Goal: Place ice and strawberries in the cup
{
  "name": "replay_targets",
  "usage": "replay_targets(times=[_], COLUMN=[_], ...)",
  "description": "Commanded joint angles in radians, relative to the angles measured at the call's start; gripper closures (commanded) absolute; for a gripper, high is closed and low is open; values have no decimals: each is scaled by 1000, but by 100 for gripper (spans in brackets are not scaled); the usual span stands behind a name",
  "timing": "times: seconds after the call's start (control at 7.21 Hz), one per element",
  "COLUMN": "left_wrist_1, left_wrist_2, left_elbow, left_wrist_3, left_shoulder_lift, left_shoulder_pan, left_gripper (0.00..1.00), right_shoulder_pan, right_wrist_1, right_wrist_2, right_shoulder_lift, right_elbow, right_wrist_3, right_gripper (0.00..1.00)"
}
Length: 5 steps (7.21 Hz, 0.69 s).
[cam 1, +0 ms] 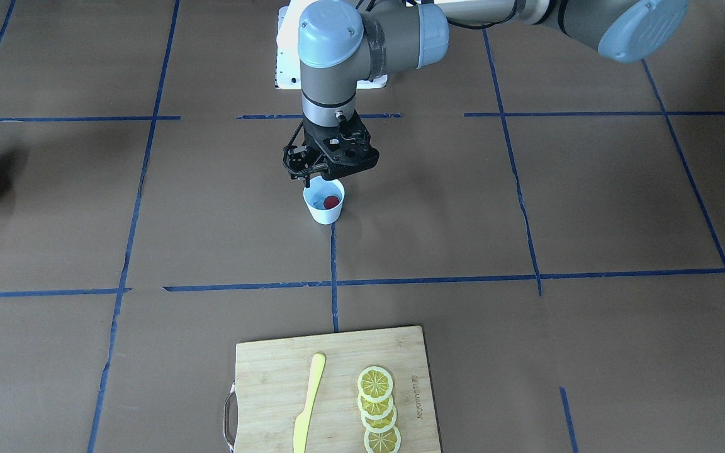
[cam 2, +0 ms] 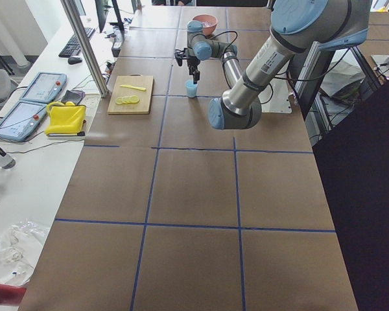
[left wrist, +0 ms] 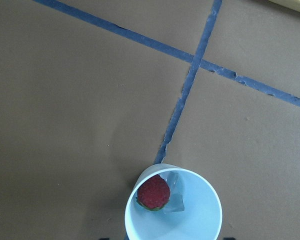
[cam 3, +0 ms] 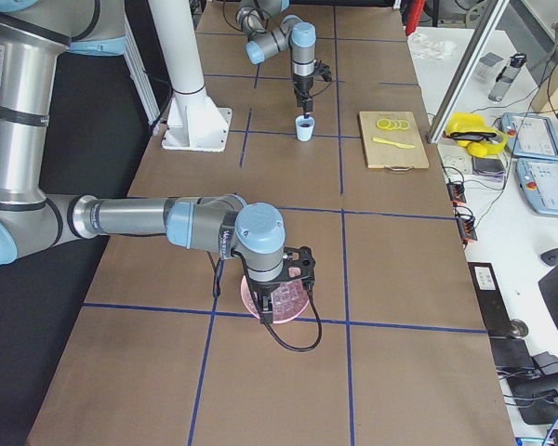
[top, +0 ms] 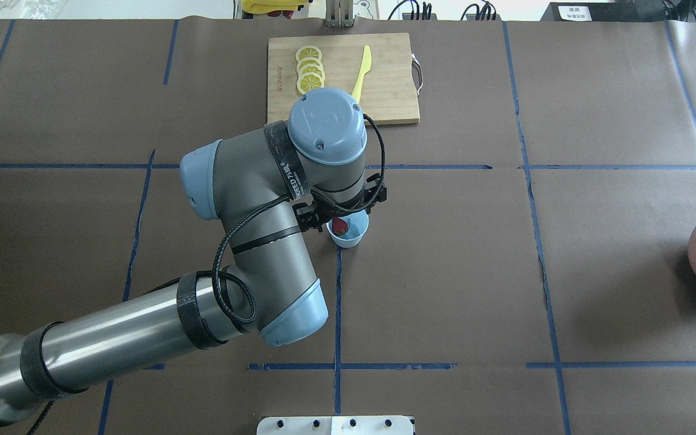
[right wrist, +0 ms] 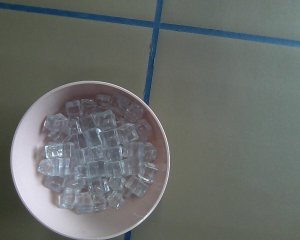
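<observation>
Left claw hangs straight above the cup, pointing down, its jaws spread wide and holding nothing; in the left wrist view two dark tips show only at the bottom edge, one on either side of the cup's rim. Directly beneath the claw, the pale blue-white cup stands upright on the brown counter, just beside a crossing of blue tape lines. Inside it lies one red strawberry, green top turned downward, resting against the wall. Two clear ice cubes lie beside the berry on the side toward the cup's centre.

Beyond the left claw, on the side away from the robot, a bamboo cutting board carries a row of overlapping lemon slices and a yellow knife laid apart from them.

Well off to the left claw's right, at the counter's far end, the right claw hovers over a pinkish-brown bowl. Whether its jaws are wide or narrow cannot be told, since only the right side view shows it. Right below that claw the bowl is heaped with clear ice cubes, and it sits across a blue tape line.
</observation>
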Motion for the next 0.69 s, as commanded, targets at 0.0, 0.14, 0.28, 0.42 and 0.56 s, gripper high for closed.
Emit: replay_targets(times=[0.0,0.14,0.28,0.42,0.56], left_wrist_1=[21,35,46,46,46], left_wrist_2=[-6,-6,-8,-20,-85], left_elbow=[-38,-134,-286,-411,-471], left_wrist_3=[78,197,356,508,671], left_shoulder_lift=[23,121,271,409,518], left_shoulder_pan=[-10,-23,-56,-111,-191], left_gripper=[0,0,0,0,0], right_shoulder_pan=[0,0,0,0,0], right_wrist_1=[0,0,0,0,-2], right_wrist_2=[0,0,0,0,0], right_shoulder_lift=[-1,-1,-1,-1,-1], right_elbow=[0,0,0,0,-2], right_wrist_3=[0,0,0,0,-2], right_gripper=[1,1,1,1,1])
